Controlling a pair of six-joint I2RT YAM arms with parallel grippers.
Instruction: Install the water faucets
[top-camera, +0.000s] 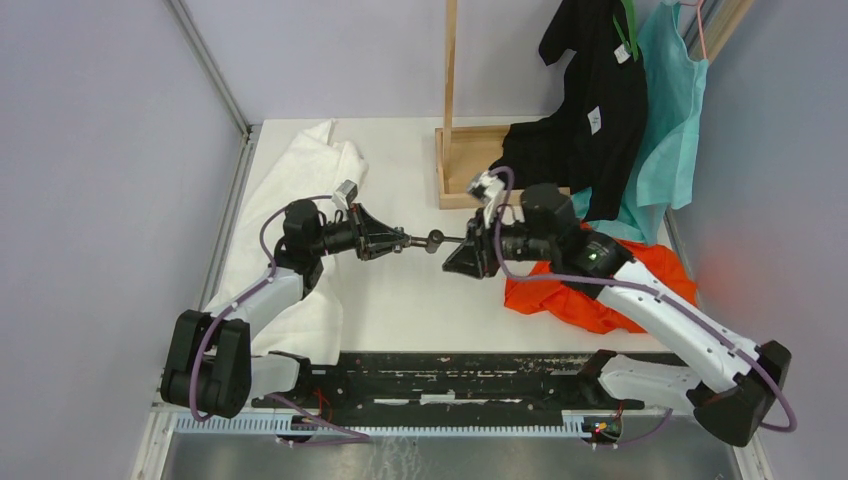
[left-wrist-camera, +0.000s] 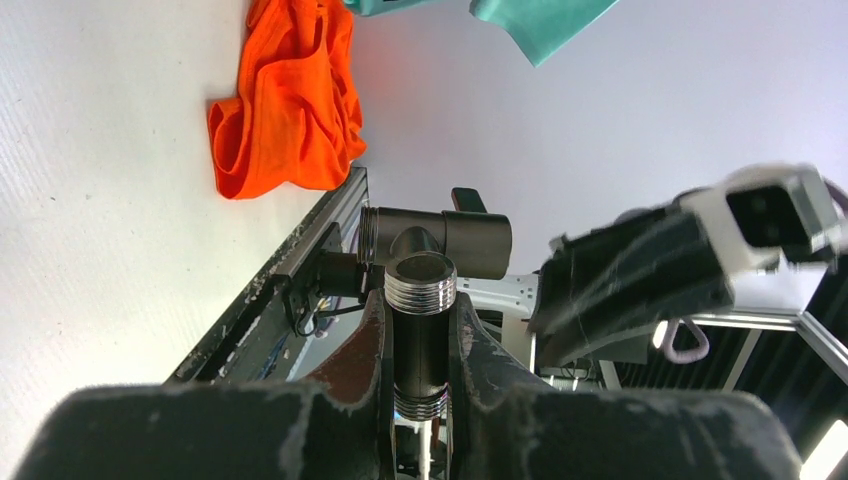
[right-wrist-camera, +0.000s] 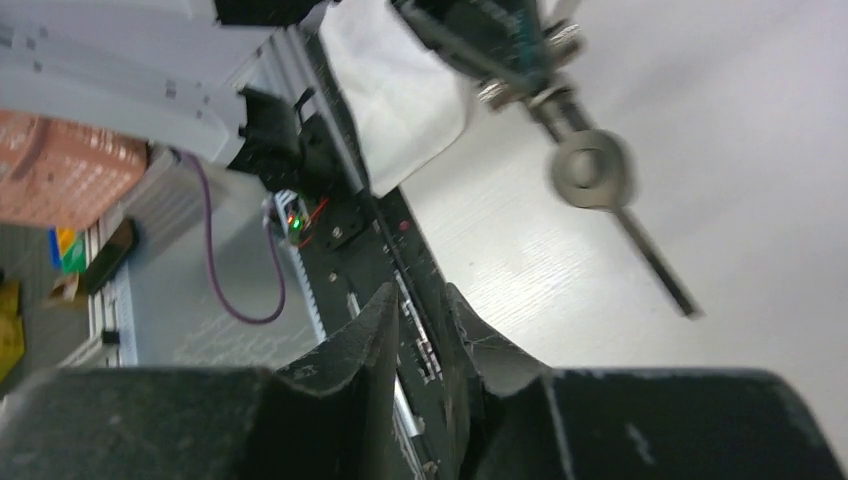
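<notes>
We locate the faucet fitting (left-wrist-camera: 420, 330) in the left gripper (left-wrist-camera: 420, 305). Its dark stem is clamped between the two fingers (left-wrist-camera: 365, 350), which are closed firmly against it on both sides. The silvery threaded end sits just past the fingertips, and beyond it lies a dark tubular crosspiece (left-wrist-camera: 440, 240), giving the part its T shape. In the overhead view the fitting is held level in the air above the white table (top-camera: 400, 300), pointing toward the opposite arm.

A thin rod (right-wrist-camera: 655, 260) projects from the far end of the fitting toward the right gripper (right-wrist-camera: 420, 300). In the right wrist view the rod passes to one side of that gripper's fingers (right-wrist-camera: 365, 340), not between them. These fingers stand close together with a slim gap and nothing in it. The view is blurred, but we can tell they are not fully closed. From overhead, the two grippers face each other tip to tip, with the fitting between them.

Outward from there:
- An orange cloth (top-camera: 600, 300) lies crumpled under the right arm.
- A white cloth (top-camera: 310, 190) is spread under the left arm.
- A wooden stand (top-camera: 450, 100) rises at the far edge of the table.
- A black garment (top-camera: 600, 110) and a teal garment (top-camera: 670, 110) hang beside the stand.
- A black rail (top-camera: 450, 370) runs along the near edge between the arm bases.
</notes>
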